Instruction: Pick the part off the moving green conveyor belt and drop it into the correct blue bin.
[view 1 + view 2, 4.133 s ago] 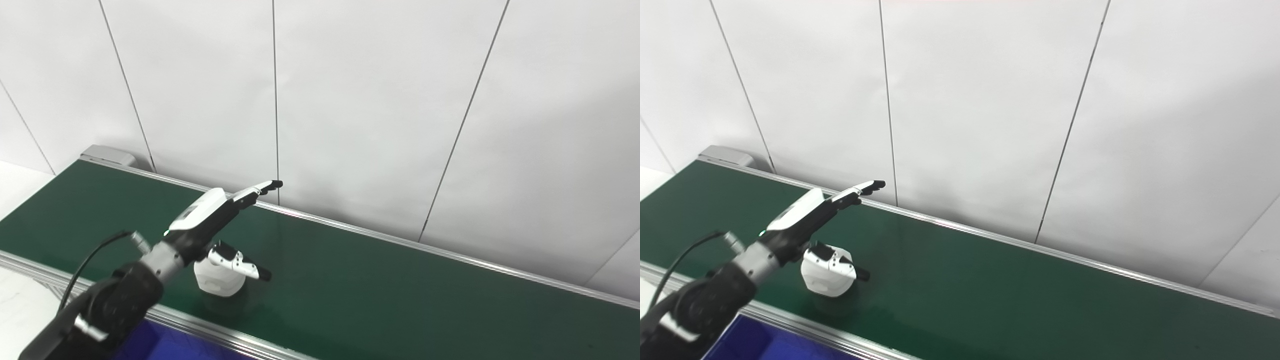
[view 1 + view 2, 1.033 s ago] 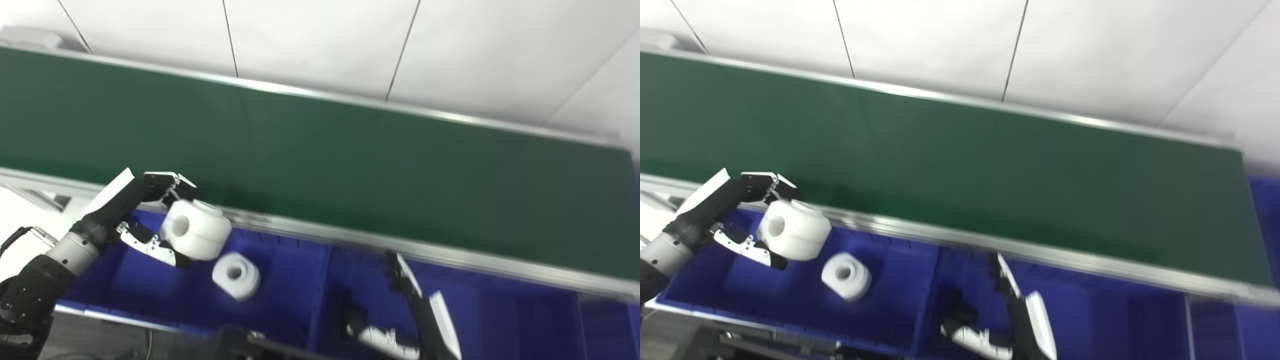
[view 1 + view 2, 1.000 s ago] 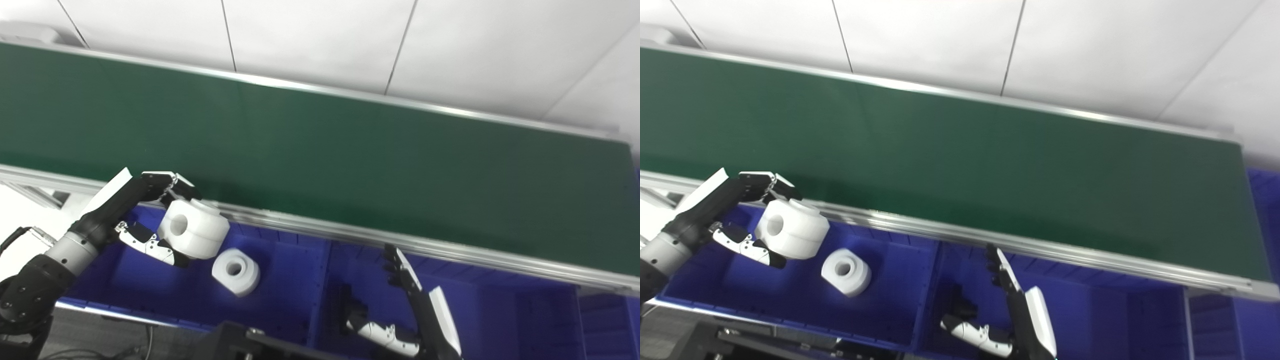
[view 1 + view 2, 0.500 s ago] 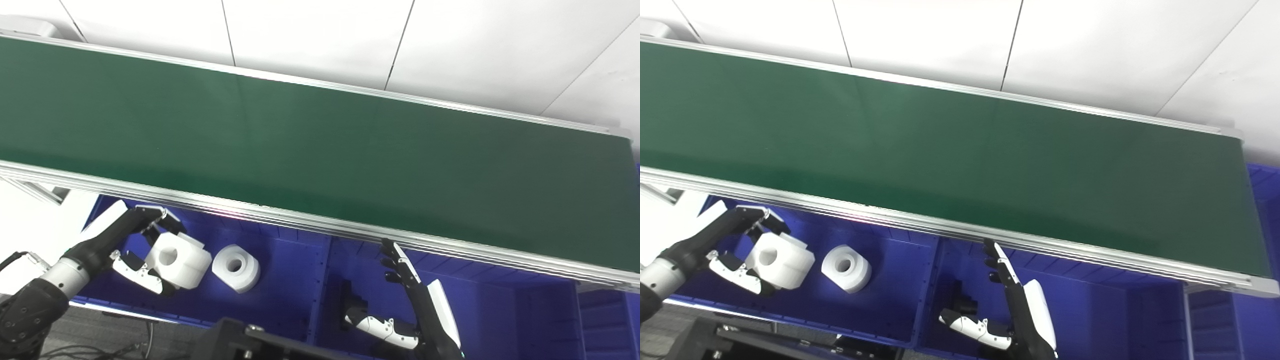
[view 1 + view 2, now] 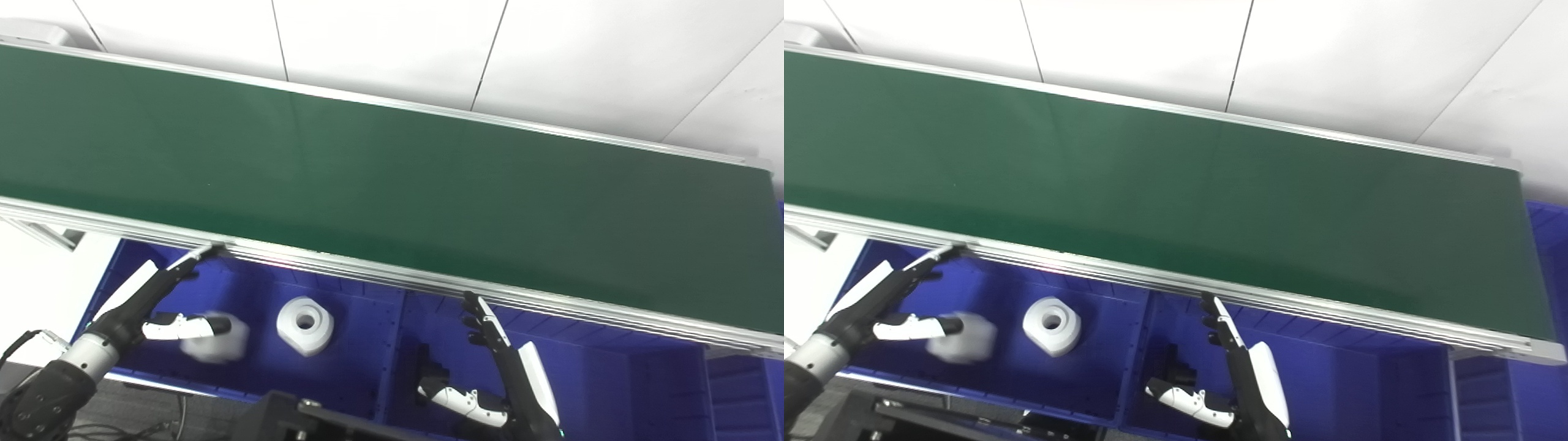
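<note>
Left hand (image 5: 144, 306) spread wide, empty; white part (image 5: 215, 345), blurred, sits just off its thumb inside the left blue bin (image 5: 245, 381), beside a second white part (image 5: 305, 316). Right hand (image 5: 514, 383) open over the neighbouring bin. Advise withdrawing upward, clear of the conveyor belt (image 5: 392, 184) rail beyond

The white part (image 5: 214, 344) at lower left is motion-blurred, its shape unreadable. The conveyor belt (image 5: 392, 177) runs off the left edge.
</note>
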Tool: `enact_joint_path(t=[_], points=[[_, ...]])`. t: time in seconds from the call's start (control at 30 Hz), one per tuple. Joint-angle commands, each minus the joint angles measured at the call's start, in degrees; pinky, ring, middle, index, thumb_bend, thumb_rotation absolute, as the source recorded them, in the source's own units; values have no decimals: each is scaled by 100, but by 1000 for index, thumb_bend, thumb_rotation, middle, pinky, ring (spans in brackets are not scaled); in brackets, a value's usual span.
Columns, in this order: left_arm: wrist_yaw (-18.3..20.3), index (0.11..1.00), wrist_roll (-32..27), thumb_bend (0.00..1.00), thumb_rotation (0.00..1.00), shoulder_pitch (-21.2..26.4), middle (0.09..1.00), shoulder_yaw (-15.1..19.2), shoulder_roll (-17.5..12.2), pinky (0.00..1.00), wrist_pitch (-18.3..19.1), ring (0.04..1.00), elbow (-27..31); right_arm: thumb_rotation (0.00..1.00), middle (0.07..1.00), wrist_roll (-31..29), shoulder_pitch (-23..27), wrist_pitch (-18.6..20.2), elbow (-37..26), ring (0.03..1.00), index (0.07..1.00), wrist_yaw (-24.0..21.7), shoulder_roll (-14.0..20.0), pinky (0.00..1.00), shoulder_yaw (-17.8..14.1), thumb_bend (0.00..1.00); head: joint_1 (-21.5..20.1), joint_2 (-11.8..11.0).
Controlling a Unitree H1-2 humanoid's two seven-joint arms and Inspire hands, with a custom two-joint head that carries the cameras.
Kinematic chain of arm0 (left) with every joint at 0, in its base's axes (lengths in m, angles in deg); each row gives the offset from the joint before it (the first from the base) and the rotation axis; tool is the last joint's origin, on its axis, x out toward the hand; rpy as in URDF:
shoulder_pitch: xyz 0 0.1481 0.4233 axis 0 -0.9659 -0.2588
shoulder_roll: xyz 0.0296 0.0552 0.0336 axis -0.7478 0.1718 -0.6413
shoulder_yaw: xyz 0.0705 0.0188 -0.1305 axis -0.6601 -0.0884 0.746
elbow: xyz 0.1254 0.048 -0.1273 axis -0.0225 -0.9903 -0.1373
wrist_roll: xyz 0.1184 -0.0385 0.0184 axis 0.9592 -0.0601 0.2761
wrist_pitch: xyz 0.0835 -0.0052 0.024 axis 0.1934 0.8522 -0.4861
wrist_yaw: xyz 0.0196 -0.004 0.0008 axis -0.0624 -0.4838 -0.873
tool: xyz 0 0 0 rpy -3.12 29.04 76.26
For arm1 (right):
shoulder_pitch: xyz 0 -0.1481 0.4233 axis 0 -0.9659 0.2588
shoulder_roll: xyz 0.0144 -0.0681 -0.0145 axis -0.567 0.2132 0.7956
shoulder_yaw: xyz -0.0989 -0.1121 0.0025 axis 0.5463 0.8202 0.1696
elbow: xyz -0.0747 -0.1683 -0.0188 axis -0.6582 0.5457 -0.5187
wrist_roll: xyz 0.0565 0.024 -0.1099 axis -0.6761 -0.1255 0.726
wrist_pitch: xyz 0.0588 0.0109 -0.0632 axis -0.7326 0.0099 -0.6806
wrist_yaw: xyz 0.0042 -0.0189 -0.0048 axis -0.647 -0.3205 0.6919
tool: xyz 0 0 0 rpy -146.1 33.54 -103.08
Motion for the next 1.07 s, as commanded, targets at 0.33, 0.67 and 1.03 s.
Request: enact_joint_path(t=[0.33,0.67,1.03], points=[[318,962,-829,1000,501,197,968,-1469,691,847,-839,931,667,528,914,79,-108,-195,-81,885,967,352,-310,832,143,926,-1118,59],[192,924,-595,1000,501,475,928,-1638,944,765,-1287,881,-15,523,919,172,-50,-188,-153,894,968,538,-336,834,192,930,-1323,77],[-300,892,-131,1000,537,628,892,-1584,1252,717,-1417,839,-541,513,925,208,180,-36,-214,893,969,359,-207,814,144,941,-1235,239]])
